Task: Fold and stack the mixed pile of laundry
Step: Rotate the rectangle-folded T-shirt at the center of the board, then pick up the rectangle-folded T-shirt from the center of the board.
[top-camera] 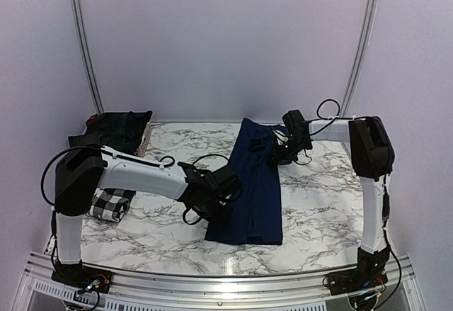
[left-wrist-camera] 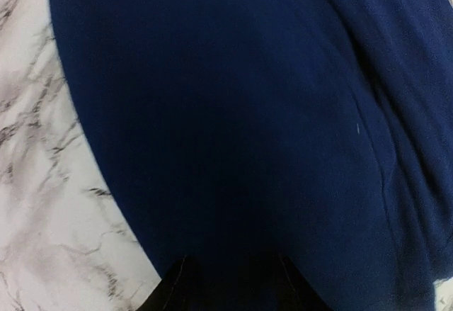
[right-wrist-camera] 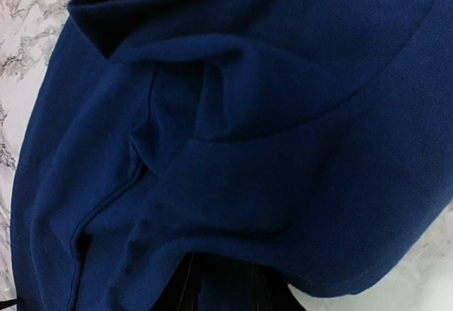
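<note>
- Lying across the counter [top-camera: 322, 208]: a navy T-shirt [top-camera: 256, 187].
- At its 1 o'clock corner, the right tool [top-camera: 277, 153] is clamped on bunched cloth.
- At its 7 o'clock edge, the left tool [top-camera: 216, 214]; cannot tell its grip.

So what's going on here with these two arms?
Both arms are working on the plain navy blue T-shirt spread on the marble table. The left gripper is at its near left edge, the right gripper at its far right corner, where cloth bunches. A folded black-and-white check shirt and a dark plaid garment wait at left.
</note>
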Robot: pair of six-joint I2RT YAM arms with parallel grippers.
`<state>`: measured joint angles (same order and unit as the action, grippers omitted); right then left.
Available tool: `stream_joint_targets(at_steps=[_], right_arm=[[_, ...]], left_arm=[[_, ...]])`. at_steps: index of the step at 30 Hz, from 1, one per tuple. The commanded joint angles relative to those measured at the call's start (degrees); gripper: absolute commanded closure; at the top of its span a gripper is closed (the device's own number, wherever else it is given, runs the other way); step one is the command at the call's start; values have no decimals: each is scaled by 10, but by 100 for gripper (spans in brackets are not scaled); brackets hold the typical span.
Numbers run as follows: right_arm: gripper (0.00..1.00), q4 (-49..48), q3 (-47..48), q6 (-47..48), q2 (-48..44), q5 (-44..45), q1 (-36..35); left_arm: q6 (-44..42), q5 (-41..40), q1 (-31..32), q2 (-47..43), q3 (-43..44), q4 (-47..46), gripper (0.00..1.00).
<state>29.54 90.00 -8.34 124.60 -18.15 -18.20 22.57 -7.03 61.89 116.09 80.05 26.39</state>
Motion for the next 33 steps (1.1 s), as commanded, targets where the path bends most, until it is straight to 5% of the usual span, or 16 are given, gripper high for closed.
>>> stream_joint_targets(at_steps=[1,12,20,33], right_arm=[[75,73,82,43,75,81,17],[63,60,-138,-2,-170,7,-5],[58,6,-347,-80,-394,-101,-25],[67,-69,-520,-192,-481,-128,-184]], left_arm=[[-22,3,30,43,56,15,58],[54,34,89,17,-1,22,59],[96,14,83,-69,-33,-9,45],[208,68,54,-141,-167,-125,51]])
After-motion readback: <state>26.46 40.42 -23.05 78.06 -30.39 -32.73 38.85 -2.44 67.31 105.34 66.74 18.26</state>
